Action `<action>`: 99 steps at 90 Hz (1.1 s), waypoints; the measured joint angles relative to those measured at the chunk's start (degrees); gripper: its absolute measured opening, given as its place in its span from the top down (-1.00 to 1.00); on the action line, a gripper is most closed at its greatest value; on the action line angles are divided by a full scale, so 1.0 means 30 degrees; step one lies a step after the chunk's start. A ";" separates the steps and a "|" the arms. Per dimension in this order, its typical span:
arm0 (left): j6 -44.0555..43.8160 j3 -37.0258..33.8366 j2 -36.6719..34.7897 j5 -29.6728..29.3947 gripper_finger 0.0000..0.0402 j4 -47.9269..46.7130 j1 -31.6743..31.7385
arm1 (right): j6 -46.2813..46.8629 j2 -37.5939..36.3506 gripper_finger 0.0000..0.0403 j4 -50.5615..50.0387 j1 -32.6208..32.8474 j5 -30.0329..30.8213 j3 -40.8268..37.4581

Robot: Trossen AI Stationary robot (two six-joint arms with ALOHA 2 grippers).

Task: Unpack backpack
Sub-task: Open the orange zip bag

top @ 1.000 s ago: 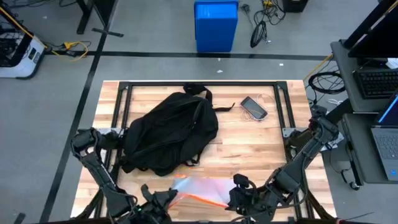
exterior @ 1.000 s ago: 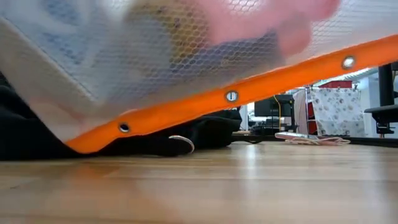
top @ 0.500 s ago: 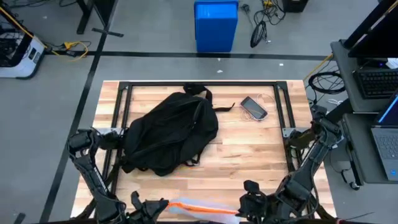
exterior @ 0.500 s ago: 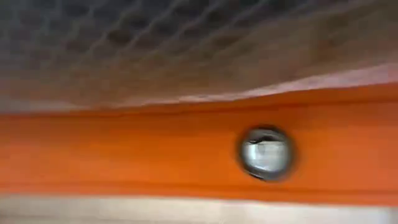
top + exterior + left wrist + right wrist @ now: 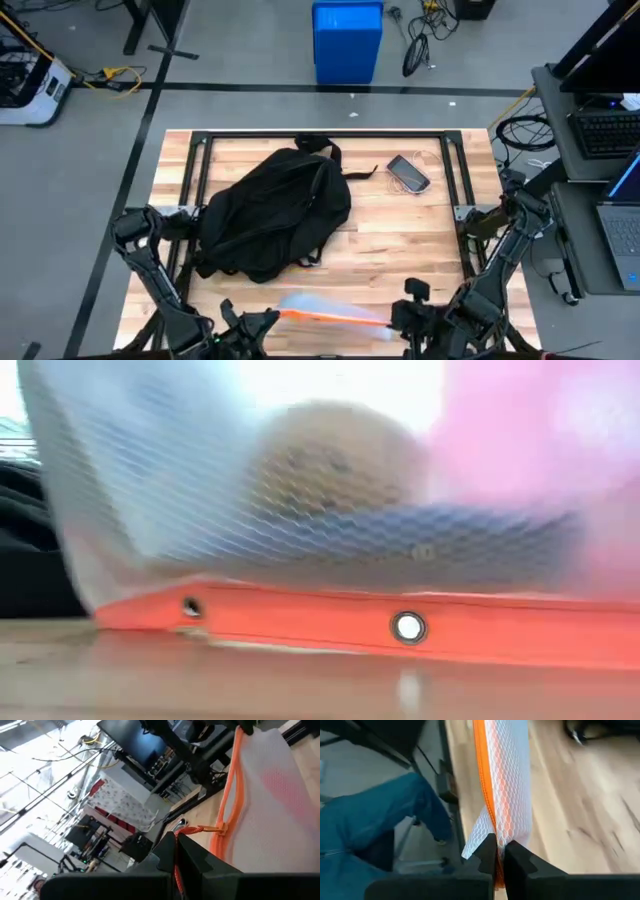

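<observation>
A white mesh pouch (image 5: 325,309) with an orange zipper band is being held between two robot arms at the near edge of the wooden tabletop (image 5: 400,225). The left tool (image 5: 176,851) is being kept clamped on the pouch's orange cord (image 5: 226,805), its two dark fingers pressed together around it in the left wrist view. The right tool (image 5: 499,851) is likewise being kept pinched on the opposite end of the pouch, with the mesh and orange band caught between its closed fingers.

In the low view, the pouch is being seen close up, filling nearly the whole picture, its orange band (image 5: 400,627) studded with metal rivets just above the wood. Blurred shapes in tan, blue and pink are being glimpsed through the mesh; what they are cannot be told.

The backpack (image 5: 270,212), black and slumped, is being left lying on the tabletop's left-centre, well behind the pouch and apart from both tools. A smartphone (image 5: 408,172) with a light cable is being shown near the far right of the tabletop. A blue bin (image 5: 347,41) is standing on the floor beyond. A person's blue-trousered leg (image 5: 375,822) is being caught beside the tabletop in the right wrist view.
</observation>
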 joint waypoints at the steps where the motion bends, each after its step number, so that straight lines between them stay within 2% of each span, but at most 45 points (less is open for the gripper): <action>1: -0.0005 -0.0005 0.0000 -0.0004 1.00 -0.0044 0.0034 | 0.0062 0.0000 1.00 -0.0071 0.0000 -0.0002 0.0000; 20: -0.2286 -0.0002 -0.0007 -0.0001 1.00 -0.3040 0.1043 | 0.1402 0.0000 1.00 -0.2038 0.0134 0.0084 0.0000; 44: -1.0104 -0.0007 -0.0007 0.0105 1.00 -0.9921 0.1955 | 0.3043 -0.0015 1.00 -0.3824 0.0777 0.0904 0.0000; 58: -1.3750 -0.0007 -0.0007 0.0662 1.00 -1.1686 0.1936 | 0.3149 -0.0015 1.00 -0.3891 0.1021 0.1153 0.0000; 99: -1.4513 0.0568 -0.0007 0.1012 0.99 -1.1551 0.2246 | 0.2589 -0.0013 1.00 -0.3808 0.0541 0.1997 0.0000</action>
